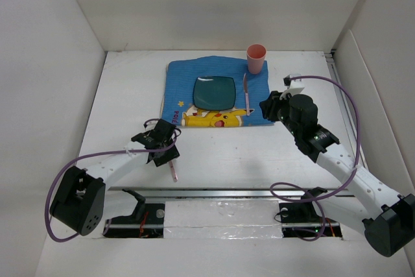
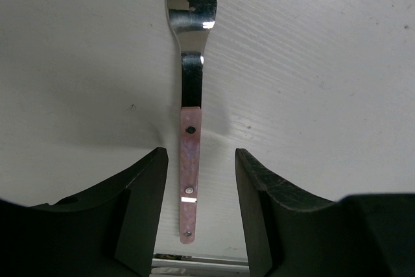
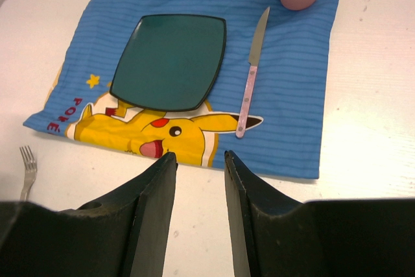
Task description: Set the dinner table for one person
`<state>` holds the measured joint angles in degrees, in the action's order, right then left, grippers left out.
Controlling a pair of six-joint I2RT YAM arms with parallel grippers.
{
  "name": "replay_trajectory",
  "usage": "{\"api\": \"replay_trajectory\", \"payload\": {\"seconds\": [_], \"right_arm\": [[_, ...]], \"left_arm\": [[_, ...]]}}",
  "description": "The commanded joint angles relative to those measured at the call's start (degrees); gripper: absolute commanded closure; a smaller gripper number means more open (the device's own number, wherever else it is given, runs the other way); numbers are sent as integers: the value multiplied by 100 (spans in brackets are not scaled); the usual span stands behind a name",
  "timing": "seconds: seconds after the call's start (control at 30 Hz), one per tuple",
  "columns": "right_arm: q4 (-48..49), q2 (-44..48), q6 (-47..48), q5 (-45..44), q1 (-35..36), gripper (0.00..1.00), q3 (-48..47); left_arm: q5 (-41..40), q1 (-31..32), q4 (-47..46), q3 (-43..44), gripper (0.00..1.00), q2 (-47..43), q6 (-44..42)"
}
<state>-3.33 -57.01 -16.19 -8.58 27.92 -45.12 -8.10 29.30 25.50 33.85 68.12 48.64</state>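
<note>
On the white dinner table (image 1: 259, 154) lies a blue cartoon placemat (image 1: 259, 95). It carries a dark green square plate (image 1: 214, 91), a pink-handled knife (image 1: 247, 91) to the plate's right, and a pink cup (image 1: 256, 58) at its far right corner. A pink-handled fork (image 2: 190, 160) lies on the bare table near the front rail, tines pointing away. My left gripper (image 2: 201, 180) is open, its jaws either side of the fork's handle without touching it. My right gripper (image 3: 200, 157) hangs open and empty over the table just before the placemat's (image 3: 285, 115) near edge.
White panel walls (image 1: 52, 63) enclose the table on three sides. A metal rail (image 1: 227, 191) runs along the near edge by the arm bases. Purple cables (image 1: 350, 108) loop off both arms. In the right wrist view the fork's tines (image 3: 27, 160) show at the far left.
</note>
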Motion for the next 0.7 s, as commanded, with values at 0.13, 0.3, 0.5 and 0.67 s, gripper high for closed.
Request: {"api": "replay_trajectory", "payload": {"seconds": [0.13,0.3,0.5,0.67], "right_arm": [[131,278,115,93,-24,59,56],[70,314,98,-21,-129,59,65],[-18,437,72,-92,-375,59,109],[-1,437,63,-12,-428,58,144]], "left_arm": [[-183,84,-238,-186,63,666,198],[-333,85,-107,-1,95,966,102],[-78,269,489,262,100,573,180],[-821,1120,1422,1122,100,-201,470]]}}
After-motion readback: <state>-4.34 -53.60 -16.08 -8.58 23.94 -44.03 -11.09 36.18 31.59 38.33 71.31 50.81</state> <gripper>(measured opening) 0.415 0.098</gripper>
